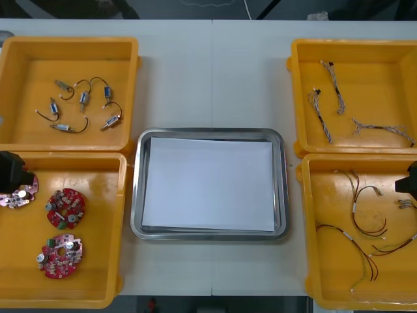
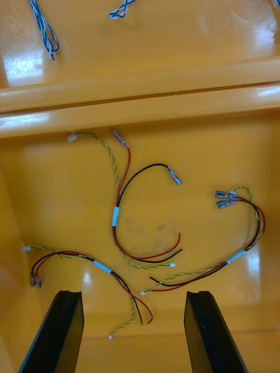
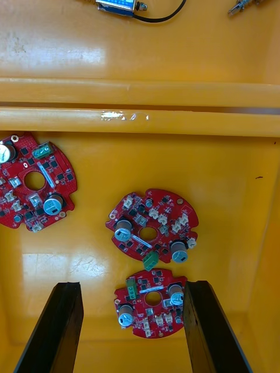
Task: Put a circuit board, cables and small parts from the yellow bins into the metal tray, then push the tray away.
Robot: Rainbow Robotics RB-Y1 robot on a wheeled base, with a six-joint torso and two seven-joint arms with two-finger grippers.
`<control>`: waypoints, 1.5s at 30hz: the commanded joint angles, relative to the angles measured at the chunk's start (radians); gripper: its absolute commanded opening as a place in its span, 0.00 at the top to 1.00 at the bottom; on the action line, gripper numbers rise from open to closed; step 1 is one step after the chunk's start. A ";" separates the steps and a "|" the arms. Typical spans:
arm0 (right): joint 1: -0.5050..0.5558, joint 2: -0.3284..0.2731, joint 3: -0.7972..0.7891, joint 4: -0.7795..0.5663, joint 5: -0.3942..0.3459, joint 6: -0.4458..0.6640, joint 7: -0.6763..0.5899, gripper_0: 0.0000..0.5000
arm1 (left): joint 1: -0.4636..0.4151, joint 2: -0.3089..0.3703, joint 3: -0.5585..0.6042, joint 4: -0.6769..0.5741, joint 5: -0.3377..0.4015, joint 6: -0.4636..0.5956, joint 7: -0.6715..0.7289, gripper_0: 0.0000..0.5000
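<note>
Table (image 1: 215, 72) with yellow bins (image 1: 26, 72), metal tray (image 1: 138, 195)

Pale table (image 1: 215, 78), seam down its middle; dark floor (image 1: 163, 10) beyond.

At far left, left gripper (image 3: 133, 285) hovers, jaws apart; at far right, right gripper (image 2: 133, 294) hovers, jaws apart.

I can read no text, number or brand anywhere; any print on the boards (image 3: 151, 230) or cables (image 2: 115, 217) is too small to tell.
</note>
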 commanded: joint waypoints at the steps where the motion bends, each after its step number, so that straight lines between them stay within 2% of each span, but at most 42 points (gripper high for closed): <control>1: -0.002 -0.034 0.012 -0.005 -0.001 0.003 -0.035 0.00 | 0.015 0.039 0.029 -0.024 0.007 -0.005 -0.033 0.00; 45: -0.002 -0.034 0.012 -0.005 -0.001 0.003 -0.035 0.00 | 0.015 0.039 0.029 -0.024 0.007 -0.005 -0.033 0.00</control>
